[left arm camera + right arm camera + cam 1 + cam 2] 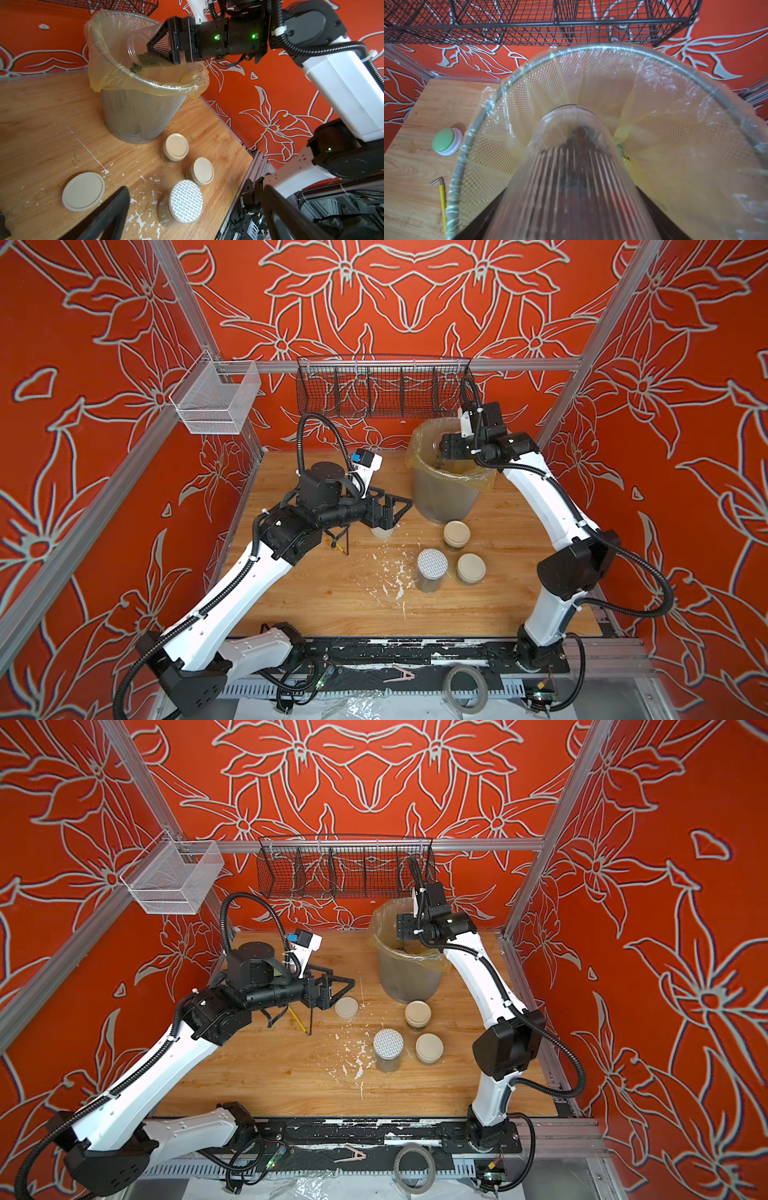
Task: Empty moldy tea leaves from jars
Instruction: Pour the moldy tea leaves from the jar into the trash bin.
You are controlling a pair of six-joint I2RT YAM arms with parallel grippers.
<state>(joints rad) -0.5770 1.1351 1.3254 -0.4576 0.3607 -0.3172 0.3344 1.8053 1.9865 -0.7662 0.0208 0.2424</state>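
As your right gripper clamps the jar, tea leaves crowd its mouth.
Below, the bin; your left gripper gapes.

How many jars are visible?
4: dotted-lid jar, near cream-lid jar and far cream-lid jar clustered on the table; open jar tilted over the bin in the right gripper.

Right hand reaches over the lined bin; three lidded jars stand nearby

No text is legible (dotted lid's marks blur).
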